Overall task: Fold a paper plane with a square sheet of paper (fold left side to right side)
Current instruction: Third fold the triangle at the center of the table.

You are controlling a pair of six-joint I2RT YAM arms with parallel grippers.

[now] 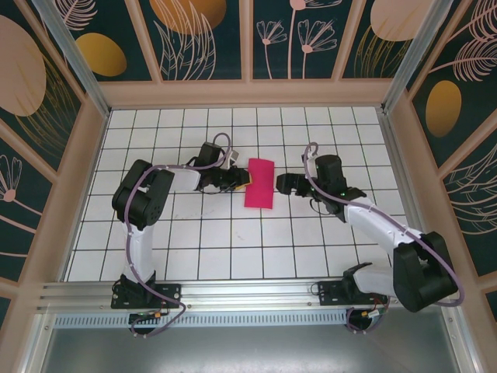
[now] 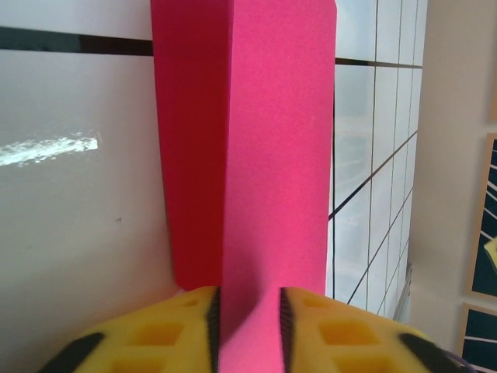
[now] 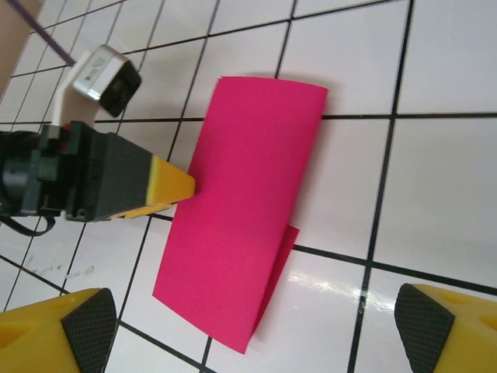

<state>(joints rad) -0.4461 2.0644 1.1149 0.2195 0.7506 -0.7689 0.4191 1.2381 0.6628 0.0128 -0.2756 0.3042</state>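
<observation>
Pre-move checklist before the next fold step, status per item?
1. Magenta-pink paper sheet folded into a narrow rectangle: ok.
2. Layers flush: not ok, a lower corner peeks out in the right wrist view.
3. Left tool at the sheet's left edge: ok.
4. Left tool's grip on the sheet: still closing.
5. Right tool open, apart from the sheet: ok.

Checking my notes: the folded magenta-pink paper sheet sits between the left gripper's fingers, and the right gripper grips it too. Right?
No: the right gripper stands open, not gripping the folded magenta-pink paper sheet, per the right wrist view; the rest holds.
</observation>
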